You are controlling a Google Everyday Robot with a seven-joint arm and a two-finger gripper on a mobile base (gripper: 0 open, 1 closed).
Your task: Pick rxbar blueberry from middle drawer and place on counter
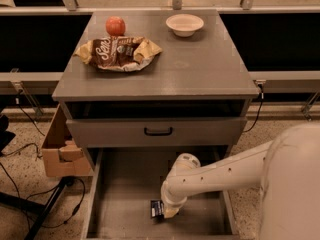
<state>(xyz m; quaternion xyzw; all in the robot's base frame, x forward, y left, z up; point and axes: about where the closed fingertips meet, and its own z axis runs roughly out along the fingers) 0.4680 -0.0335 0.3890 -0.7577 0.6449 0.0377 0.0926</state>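
The rxbar blueberry (156,208) is a small dark wrapper held in my gripper just off the floor of the open middle drawer (125,189), near its front centre. My gripper (168,210) reaches down into the drawer from the right and is closed on the bar's right side, covering part of it. The white arm (220,171) slants across the drawer's right half. The counter (200,64) is the grey cabinet top above.
On the counter lie a brown-and-yellow snack bag (118,53), a red apple (115,25) and a white bowl (184,24). A shallower drawer front with a black handle (158,131) overhangs the open drawer. A cardboard box (60,151) and cables sit on the floor at left.
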